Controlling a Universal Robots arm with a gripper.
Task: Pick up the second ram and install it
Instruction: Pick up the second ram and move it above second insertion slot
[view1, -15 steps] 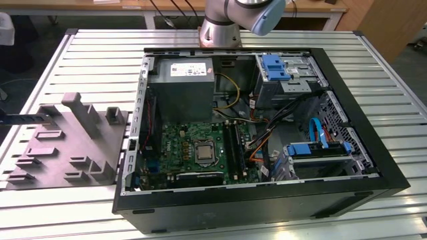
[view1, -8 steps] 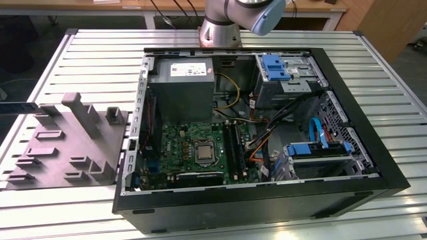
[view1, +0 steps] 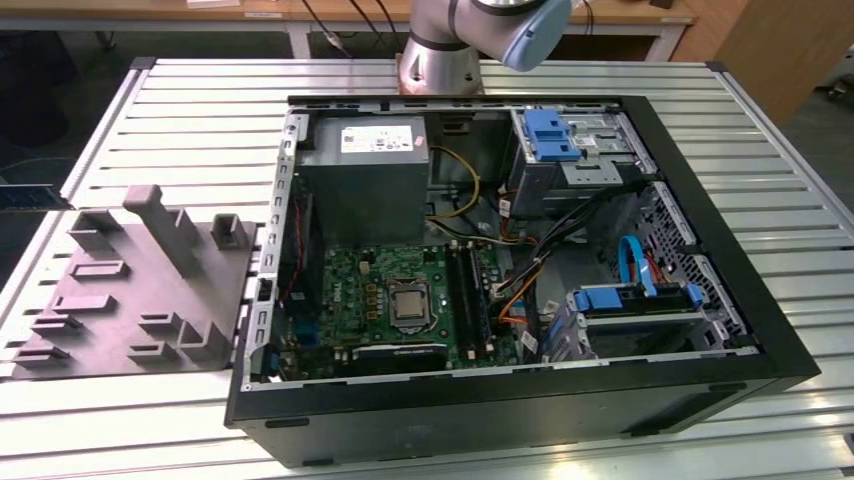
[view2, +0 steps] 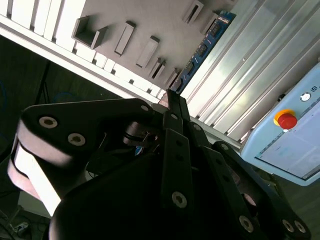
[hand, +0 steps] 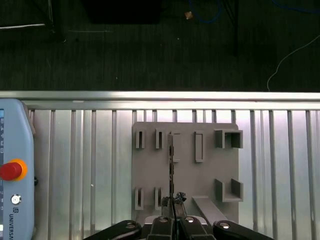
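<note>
The second ram (view2: 206, 46) is a long, thin blue stick reaching out from the tips of my gripper (view2: 170, 97), which is shut on one end of it. In the first wrist view the ram (hand: 171, 160) shows edge-on as a thin dark line running from the gripper (hand: 172, 202) over the grey holder block (hand: 210, 170). At the exterior view's left edge the ram (view1: 30, 197) hangs level, beside the holder block (view1: 134, 300). The motherboard (view1: 387, 290) lies in the open computer case (view1: 534, 400), its long memory slots (view1: 463, 290) beside the processor socket.
A teach pendant (hand: 15, 165) with a red stop button lies on the ribbed aluminium table (hand: 280, 175) next to the holder block. Inside the case are a power supply (view1: 363, 180), drive cages (view1: 574, 150), and orange (view1: 514, 305) and blue cables (view1: 638, 265) near the slots.
</note>
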